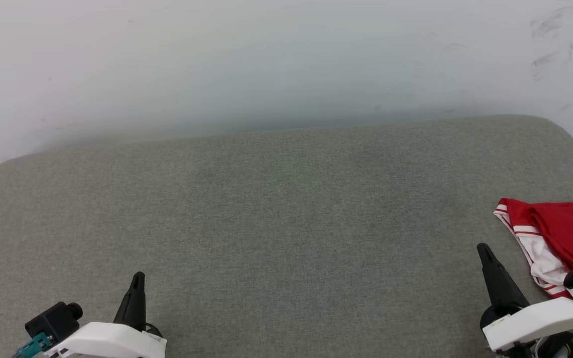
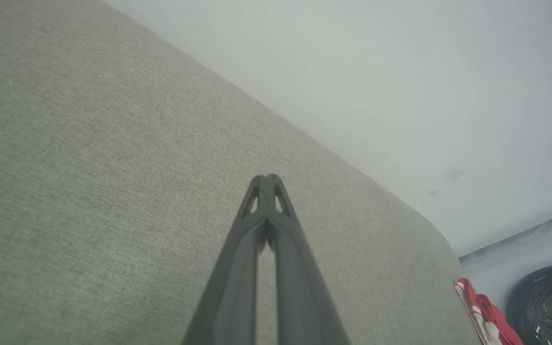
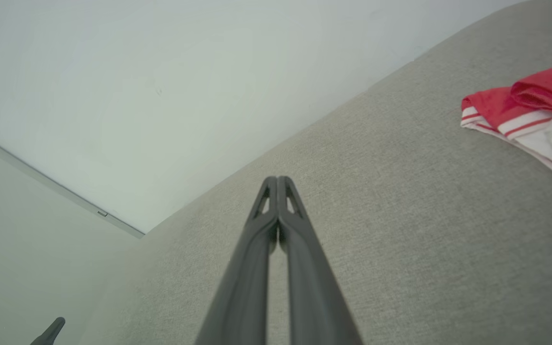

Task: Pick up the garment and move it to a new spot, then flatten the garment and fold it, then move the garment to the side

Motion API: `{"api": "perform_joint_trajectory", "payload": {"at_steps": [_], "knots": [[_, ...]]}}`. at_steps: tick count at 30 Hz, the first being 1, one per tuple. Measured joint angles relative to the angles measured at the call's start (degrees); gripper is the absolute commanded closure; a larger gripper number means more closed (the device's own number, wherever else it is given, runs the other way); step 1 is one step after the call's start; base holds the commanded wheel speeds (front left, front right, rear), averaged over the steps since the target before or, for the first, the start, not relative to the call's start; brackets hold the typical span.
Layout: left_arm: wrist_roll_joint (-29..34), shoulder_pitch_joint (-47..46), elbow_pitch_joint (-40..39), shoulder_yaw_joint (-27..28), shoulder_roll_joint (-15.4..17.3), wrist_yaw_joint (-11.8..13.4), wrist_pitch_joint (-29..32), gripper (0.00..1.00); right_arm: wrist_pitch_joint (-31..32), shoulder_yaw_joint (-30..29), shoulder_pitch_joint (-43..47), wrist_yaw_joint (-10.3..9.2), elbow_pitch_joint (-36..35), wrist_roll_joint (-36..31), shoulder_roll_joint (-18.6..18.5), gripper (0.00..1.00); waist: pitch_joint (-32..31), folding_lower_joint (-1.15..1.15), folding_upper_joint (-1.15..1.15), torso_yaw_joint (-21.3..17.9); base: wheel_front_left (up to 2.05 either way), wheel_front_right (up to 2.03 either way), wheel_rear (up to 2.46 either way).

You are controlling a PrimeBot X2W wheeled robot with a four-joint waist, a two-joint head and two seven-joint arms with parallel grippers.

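Red garment [image 1: 570, 228] lay bunched just right of right gripper [image 1: 484, 248], the nearer; it and left gripper [image 1: 139, 276] closed, empty.

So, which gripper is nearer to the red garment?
The right gripper: it is beside the garment; the left gripper is far across the grey cushion.

Bright, soft, even light, hardly any shadow. The pale wall [image 1: 286, 59] looks washed out and hazy. Wrist views bend straight lines near their edges.
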Motion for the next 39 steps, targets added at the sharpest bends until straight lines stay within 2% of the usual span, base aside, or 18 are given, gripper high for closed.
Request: {"api": "perform_joint_trajectory", "payload": {"at_steps": [14,39], "knots": [[-10.01,-1.56,1.13,2.10,-1.48,-1.89,2.94,1.00,0.34,-0.79,-1.59,0.00,2.45,11.32,0.12,1.00,0.28,0.00,0.00,0.33,0.00,0.00,0.00],[-23.29,-3.92,2.53,5.04,-3.42,-4.30,6.84,1.00,0.83,-1.98,-3.69,-0.01,5.67,26.47,0.29,1.00,0.74,0.00,0.00,0.85,0.00,0.00,0.00]]}}
